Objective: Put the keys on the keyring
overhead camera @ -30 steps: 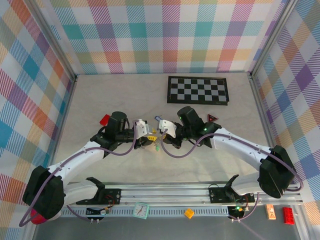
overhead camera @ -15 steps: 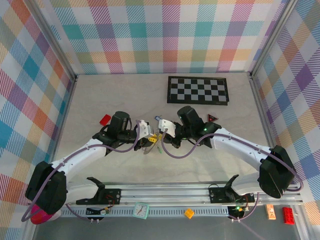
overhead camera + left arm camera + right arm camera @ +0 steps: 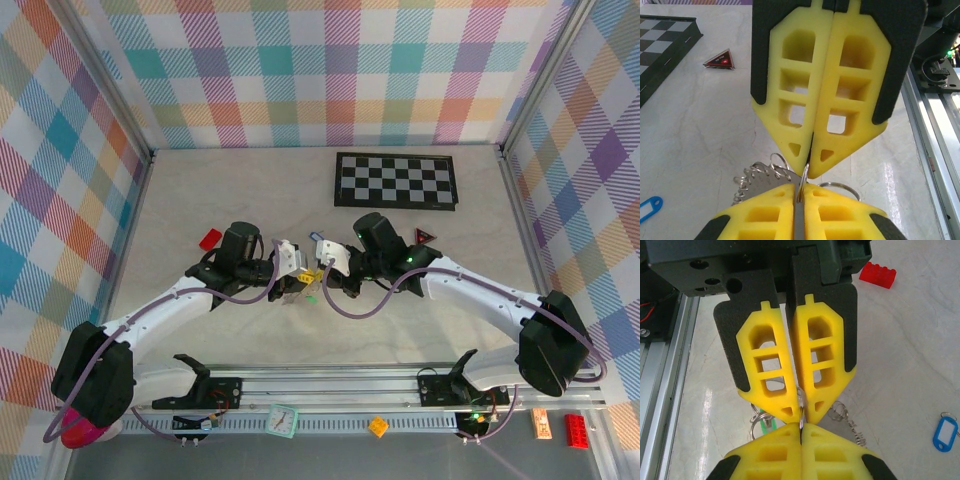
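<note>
pale table [image 3: 240, 190] at its middle has left gripper [image 3: 799, 187] and right gripper [image 3: 801, 426] meeting tip to tip, the right clamped on the keyring [image 3: 756, 174], the left still closing on it. blue key [image 3: 945, 432] lies apart; green key [image 3: 765, 426] just beside the rings.

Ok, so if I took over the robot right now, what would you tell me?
Left pincer: still closing on the silvery-grey metal chain keyring, around one thin ring of it.
Right pincer: shut on that same ring, tip to tip with the left one.
Small blue key tag with a pale centre: flat on the table, apart from the chain, not on it.
Small green key tag: beside the pincers, by a chain ring; I cannot tell if it is threaded.
Done: the right pincer holds the keyring.
Left to do: thread the blue key and check the green one.
</note>
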Action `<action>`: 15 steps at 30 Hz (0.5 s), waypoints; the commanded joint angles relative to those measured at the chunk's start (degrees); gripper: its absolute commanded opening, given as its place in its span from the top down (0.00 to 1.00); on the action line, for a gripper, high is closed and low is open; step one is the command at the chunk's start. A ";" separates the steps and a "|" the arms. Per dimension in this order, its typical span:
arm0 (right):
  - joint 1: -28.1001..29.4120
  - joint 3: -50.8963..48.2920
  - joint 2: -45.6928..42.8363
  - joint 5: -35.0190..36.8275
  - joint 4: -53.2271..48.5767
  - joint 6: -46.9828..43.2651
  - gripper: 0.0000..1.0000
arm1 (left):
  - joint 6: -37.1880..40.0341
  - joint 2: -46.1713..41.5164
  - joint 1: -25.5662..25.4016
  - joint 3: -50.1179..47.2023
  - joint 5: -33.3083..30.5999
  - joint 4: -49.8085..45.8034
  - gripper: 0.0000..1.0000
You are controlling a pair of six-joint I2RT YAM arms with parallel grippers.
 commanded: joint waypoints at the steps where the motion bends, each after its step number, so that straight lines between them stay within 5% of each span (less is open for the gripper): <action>1: 0.67 1.46 0.13 -3.98 2.64 0.65 1.00 | -1.66 -0.88 0.38 0.03 3.26 5.36 0.90; 9: 0.32 0.63 -0.72 -3.98 5.35 2.60 1.00 | -1.48 -1.48 -0.15 -0.77 2.79 5.74 1.00; 10: 0.00 -0.06 -1.54 -3.66 5.90 3.08 0.97 | -1.39 -1.83 -0.15 -1.05 2.27 5.79 1.00; 12: -2.02 -2.10 -4.02 -3.69 6.87 4.50 0.72 | -1.32 -3.34 -0.32 -2.20 0.89 6.97 1.00; 15: -5.40 -5.53 -7.15 -4.59 7.61 5.95 0.63 | -0.75 -5.89 -1.12 -4.20 -3.37 9.18 1.00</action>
